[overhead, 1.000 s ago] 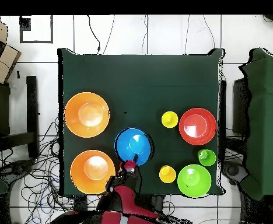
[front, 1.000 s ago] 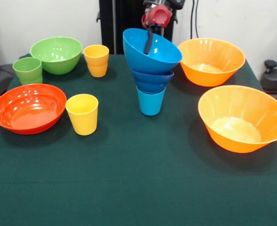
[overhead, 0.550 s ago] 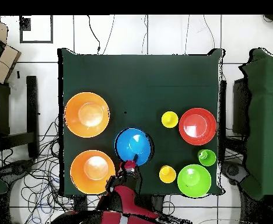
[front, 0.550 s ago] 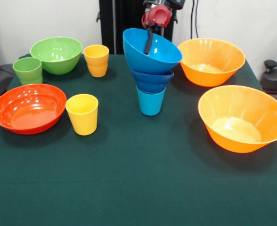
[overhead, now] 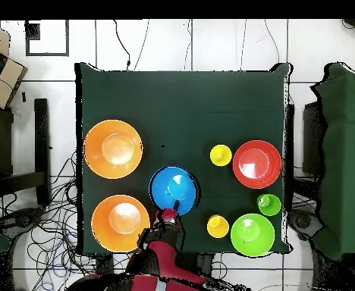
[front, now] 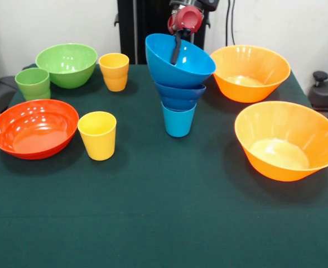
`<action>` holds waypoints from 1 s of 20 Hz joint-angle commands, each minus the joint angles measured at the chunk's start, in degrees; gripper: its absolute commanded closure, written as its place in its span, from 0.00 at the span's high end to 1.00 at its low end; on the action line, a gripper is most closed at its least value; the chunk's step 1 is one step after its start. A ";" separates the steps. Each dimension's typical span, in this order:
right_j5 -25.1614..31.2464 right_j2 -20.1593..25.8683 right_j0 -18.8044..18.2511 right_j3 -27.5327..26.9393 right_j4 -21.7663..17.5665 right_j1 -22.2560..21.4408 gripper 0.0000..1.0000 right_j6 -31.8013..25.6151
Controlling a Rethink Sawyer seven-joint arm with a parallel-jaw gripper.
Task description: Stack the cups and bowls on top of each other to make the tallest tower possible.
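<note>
Red and black, the end effector [front: 177, 49] reaches down over the far rim of the medium light blue bowl [front: 181, 60], one dark finger [front: 176, 51] lying against the bowl's inner wall; it seems to be pinching that rim, though the outer finger is hidden, so I cannot tell for sure whether it is closed.

That bowl sits right at the end effector, tilted, its mouth leaning away from the robot's side. It tops the tower [front: 179, 89], directly below the end effector: a small dark blue bowl [front: 180, 95] beneath it, a light blue cup [front: 178, 120] at the base. The coming move probably turns on this tilt, since the top bowl looks unsettled and should sit level before release.

In the front view, the two large orange bowls [front: 250, 71] [front: 287, 140] lie right of the end effector on the green surface [front: 164, 223]. Left of it are the wide red-orange bowl [front: 34, 128], the green bowl [front: 67, 64], then the smaller cups: two yellow cups [front: 97, 134] [front: 114, 71] and one green cup [front: 33, 83], all glossy and upright.
</note>
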 commanded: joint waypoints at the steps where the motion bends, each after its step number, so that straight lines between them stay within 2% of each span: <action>1: -0.82 3.71 0.06 -2.79 1.62 0.06 0.00 14.22; 10: -0.49 3.61 -0.26 -3.04 1.26 0.02 0.00 13.76; 11: -0.46 3.63 -0.27 -3.05 1.27 0.01 1.00 13.76; 20: -0.59 3.62 -0.74 -3.12 0.74 0.17 1.00 13.78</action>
